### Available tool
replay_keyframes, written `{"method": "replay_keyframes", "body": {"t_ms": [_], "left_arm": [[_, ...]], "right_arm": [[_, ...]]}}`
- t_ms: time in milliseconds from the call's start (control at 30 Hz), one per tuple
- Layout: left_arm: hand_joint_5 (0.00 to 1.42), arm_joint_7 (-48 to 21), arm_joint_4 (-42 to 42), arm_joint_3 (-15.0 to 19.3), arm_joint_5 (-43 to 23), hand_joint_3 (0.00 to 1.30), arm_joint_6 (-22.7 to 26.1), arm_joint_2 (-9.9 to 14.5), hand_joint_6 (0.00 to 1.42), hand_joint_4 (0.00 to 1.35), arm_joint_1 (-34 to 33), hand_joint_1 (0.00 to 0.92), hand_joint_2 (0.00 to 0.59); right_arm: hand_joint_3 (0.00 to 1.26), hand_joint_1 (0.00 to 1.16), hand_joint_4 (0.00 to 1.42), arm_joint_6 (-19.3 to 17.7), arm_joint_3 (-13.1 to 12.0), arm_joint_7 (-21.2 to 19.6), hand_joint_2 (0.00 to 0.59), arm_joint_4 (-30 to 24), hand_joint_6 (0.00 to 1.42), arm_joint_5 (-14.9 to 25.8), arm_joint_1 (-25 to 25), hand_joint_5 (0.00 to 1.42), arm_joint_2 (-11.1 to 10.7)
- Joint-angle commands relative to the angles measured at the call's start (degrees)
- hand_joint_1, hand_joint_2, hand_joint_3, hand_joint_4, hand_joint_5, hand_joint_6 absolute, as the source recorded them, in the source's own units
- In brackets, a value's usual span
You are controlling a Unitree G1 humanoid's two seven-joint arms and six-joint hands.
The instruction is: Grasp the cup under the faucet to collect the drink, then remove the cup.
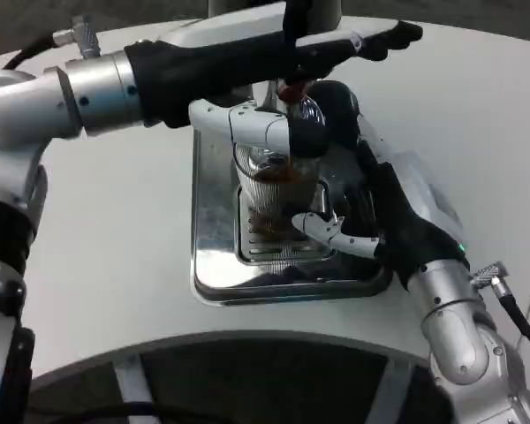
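A clear ribbed cup (281, 196) stands on the grille of the steel drip tray (214, 265), under the faucet. A dark stream runs from the red spout (291, 91) into the cup, which holds brown drink in its lower part. My right hand (353, 190) is open beside the cup on the right, thumb in front and fingers behind it. My left hand (274, 53) reaches across from the left and rests on the faucet lever above the cup, with its thumb (247, 124) hanging down over the cup's rim.
The white round table (106, 265) surrounds the tray, with bare room on the left and far right. The table's curved front edge runs just below the tray. A cable trails from my right wrist (512, 309).
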Motion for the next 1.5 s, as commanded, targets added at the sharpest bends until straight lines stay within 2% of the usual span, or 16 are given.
{"method": "replay_keyframes", "body": {"t_ms": [33, 467, 1200, 1333, 1500], "left_arm": [[0.04, -1.58, 1.4, -1.37, 2.84, 0.01, 1.76, 0.96, 0.0, 0.0, 3.34, 0.0, 0.082], [0.04, -1.07, 1.25, -1.33, 2.96, 0.01, 1.93, 0.96, 0.0, 0.0, 3.44, 0.0, 0.082], [0.04, -0.59, 1.25, -1.03, 2.73, 0.02, 2.41, 1.22, 0.0, 0.0, 3.41, 0.0, 0.082], [0.04, -0.61, 1.27, -0.63, 2.21, 0.02, 3.03, 0.98, 0.0, 0.0, 3.44, 0.0, 0.083], [0.06, -1.73, 1.07, 1.67, -1.12, 0.02, 7.49, -0.23, 0.0, 0.0, 3.26, 0.0, 0.087]], "right_arm": [[0.0, 0.6, 0.0, -0.55, 0.78, 0.68, 0.197, 0.73, 0.0, 1.11, -0.71, 0.0, -0.4], [0.0, 0.51, 0.0, -0.28, 1.27, 2.48, 0.172, 3.36, 0.0, 3.51, -3.13, 0.0, -0.82], [0.0, 0.49, 0.0, -0.47, 2.26, 2.27, 0.158, 7.63, 0.0, 5.05, -6.45, 0.0, -0.11], [0.0, 0.49, 0.0, -0.53, 2.34, 2.01, 0.158, 7.92, 0.0, 5.03, -6.62, 0.0, 0.01], [0.0, 0.49, 0.0, -0.51, 2.36, 1.69, 0.158, 7.99, 0.0, 4.99, -7.0, 0.0, 0.22]]}}
